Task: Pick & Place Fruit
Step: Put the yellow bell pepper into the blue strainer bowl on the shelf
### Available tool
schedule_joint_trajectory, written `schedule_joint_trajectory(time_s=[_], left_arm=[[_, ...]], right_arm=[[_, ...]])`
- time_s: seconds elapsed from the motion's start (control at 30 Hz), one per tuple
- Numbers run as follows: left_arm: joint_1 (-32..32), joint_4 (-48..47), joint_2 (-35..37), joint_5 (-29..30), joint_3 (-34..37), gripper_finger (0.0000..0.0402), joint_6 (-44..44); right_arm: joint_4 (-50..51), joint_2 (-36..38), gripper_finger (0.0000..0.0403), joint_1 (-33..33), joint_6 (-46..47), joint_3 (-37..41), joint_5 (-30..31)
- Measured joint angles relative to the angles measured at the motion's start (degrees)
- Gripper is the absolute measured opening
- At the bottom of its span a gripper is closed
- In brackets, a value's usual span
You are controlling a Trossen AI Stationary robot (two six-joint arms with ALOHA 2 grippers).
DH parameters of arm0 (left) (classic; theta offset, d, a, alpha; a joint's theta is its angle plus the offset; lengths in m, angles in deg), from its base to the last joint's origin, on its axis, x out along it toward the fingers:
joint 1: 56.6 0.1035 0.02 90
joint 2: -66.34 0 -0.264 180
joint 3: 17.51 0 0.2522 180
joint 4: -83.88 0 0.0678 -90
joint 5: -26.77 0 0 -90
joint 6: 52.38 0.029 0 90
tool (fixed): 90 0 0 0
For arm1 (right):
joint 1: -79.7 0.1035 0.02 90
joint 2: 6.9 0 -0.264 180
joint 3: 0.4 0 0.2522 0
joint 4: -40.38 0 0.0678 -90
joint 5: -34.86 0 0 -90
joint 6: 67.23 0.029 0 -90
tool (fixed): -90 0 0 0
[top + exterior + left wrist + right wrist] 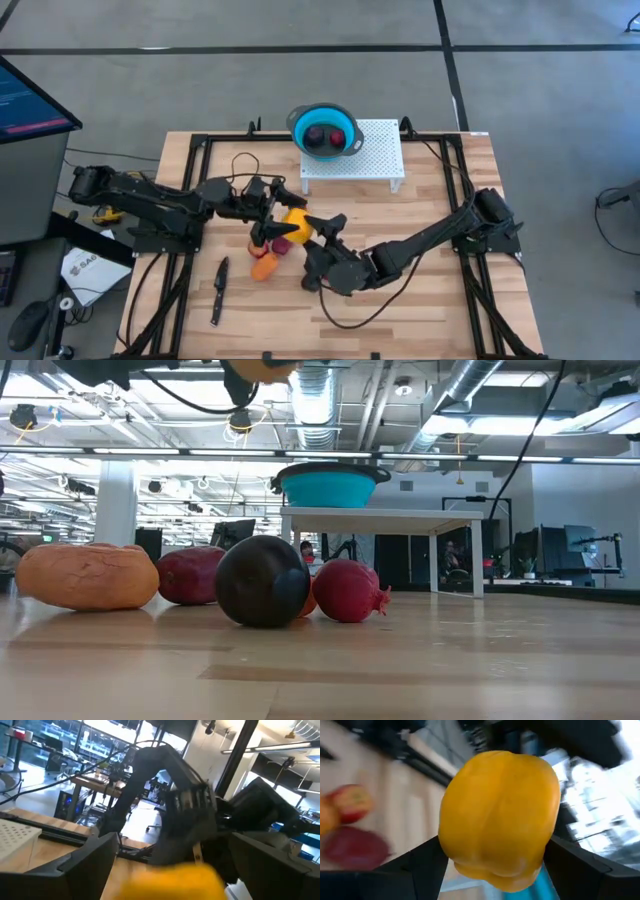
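Gripping a yellow fruit [500, 817] shaped like a bell pepper, the right gripper [318, 228] holds it between its two dark fingers above the middle of the wooden table [440, 300], the fingers pressed against the fruit's sides in the right wrist view. From above, the same yellow fruit [297, 222] sits between the two arms, and the left gripper [277, 208] is just beside it with its fingers spread apart and nothing clamped between them; in the left wrist view the yellow shape shows blurred between those parted fingers. Below and beside the grippers a cluster of fruit rests on the table: an orange one [88, 576], a dark red one [190, 574], a near-black round one [262, 581] and a red one with a small crown [350, 590]. Farther back, a blue bowl [324, 129] stands on a white perforated stand [375, 155] and has a dark fruit and a red fruit inside. A black knife [217, 290] lies on the table well apart from the cluster, on the left arm's side.
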Motion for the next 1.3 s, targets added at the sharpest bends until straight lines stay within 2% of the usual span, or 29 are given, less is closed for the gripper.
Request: schedule_joint_trajectory(time_s=[0.13,0.27,0.43,0.53,0.63,0.73,0.8,0.93,1.03,1.17,1.3], left_arm=[[1.36,0.36,0.02,-0.51,0.00,0.0380,1.19],[2.63,0.26,0.06,-0.49,0.00,0.0376,9.12],[3.09,-4.41,0.13,1.52,-0.09,0.0368,21.58],[2.59,-11.99,0.13,8.35,-0.11,0.0362,26.29],[1.71,-21.60,0.13,16.54,-0.09,0.0356,27.75],[0.58,-29.45,0.13,21.72,-0.09,0.0348,25.09],[-0.17,-31.58,0.13,22.09,-0.09,0.0343,22.71],[-2.28,-31.92,0.15,22.16,-0.09,0.0335,21.07],[-3.32,-31.61,0.17,22.12,-0.09,0.0330,21.11],[-3.38,-31.40,0.17,22.18,-0.09,0.0325,21.06],[-3.35,-31.29,0.19,22.20,-0.09,0.0321,21.05]], right_arm=[[9.95,0.00,0.0291,-0.44,14.19,0.00,-3.77],[20.34,0.01,0.0291,-0.35,27.33,0.00,-7.04],[41.14,0.28,0.0291,0.15,46.64,0.01,-19.70],[52.60,1.72,0.0291,-0.79,53.24,0.13,-27.31],[58.21,5.17,0.0291,-3.15,54.13,0.17,-33.79],[58.79,10.69,0.0291,-8.43,52.27,-1.58,-40.81],[59.08,13.52,0.0291,-14.04,50.79,-3.65,-43.58],[58.17,15.37,0.0291,-26.87,47.53,-10.04,-44.28],[57.33,14.36,0.0291,-35.80,46.88,-15.74,-49.50],[56.41,8.63,0.0291,-45.81,46.88,-22.30,-57.62],[57.30,1.47,0.0291,-52.42,46.89,-29.00,-63.01]])
